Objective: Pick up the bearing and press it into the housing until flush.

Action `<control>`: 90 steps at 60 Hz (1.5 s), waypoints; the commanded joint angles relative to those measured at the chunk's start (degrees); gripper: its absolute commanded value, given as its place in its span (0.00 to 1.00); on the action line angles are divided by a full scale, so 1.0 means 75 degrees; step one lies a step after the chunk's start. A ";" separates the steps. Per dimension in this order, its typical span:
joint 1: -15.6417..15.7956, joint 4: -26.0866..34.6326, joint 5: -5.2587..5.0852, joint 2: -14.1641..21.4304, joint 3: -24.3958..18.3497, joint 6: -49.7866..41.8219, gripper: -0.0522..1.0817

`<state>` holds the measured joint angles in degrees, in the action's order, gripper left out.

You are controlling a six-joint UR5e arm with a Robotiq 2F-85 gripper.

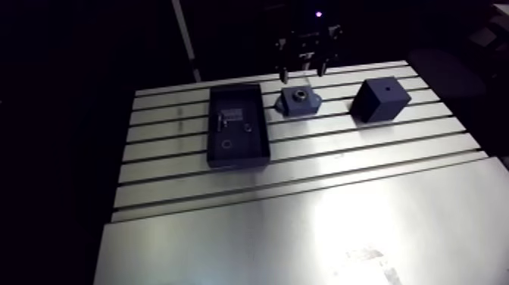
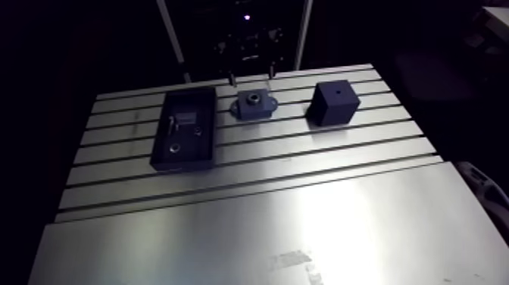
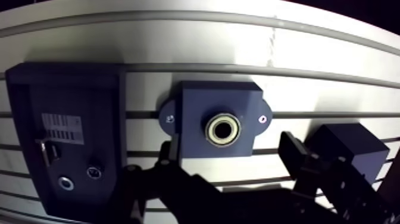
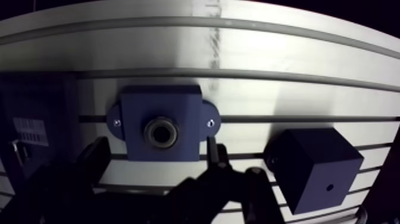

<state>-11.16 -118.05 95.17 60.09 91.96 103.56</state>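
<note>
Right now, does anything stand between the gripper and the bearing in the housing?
Nothing visible does. The open gripper hangs over the housing, whose bearing already sits in its bore, uncovered. The tray lies to one side and the cube to the other, both apart from the housing.

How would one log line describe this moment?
gripper: open, empty | position: over housing | bearing: in housing bore | beside: tray, cube
</note>
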 commanded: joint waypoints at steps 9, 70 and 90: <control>-0.0118 0.0007 -0.0392 0.0067 0.0084 0.0011 1.00; -0.0187 -0.0028 -0.0354 -0.0036 0.0223 0.0050 1.00; -0.0190 -0.0040 -0.0355 -0.0038 0.0260 0.0059 1.00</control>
<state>-12.55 -118.33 92.51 59.83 93.83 103.97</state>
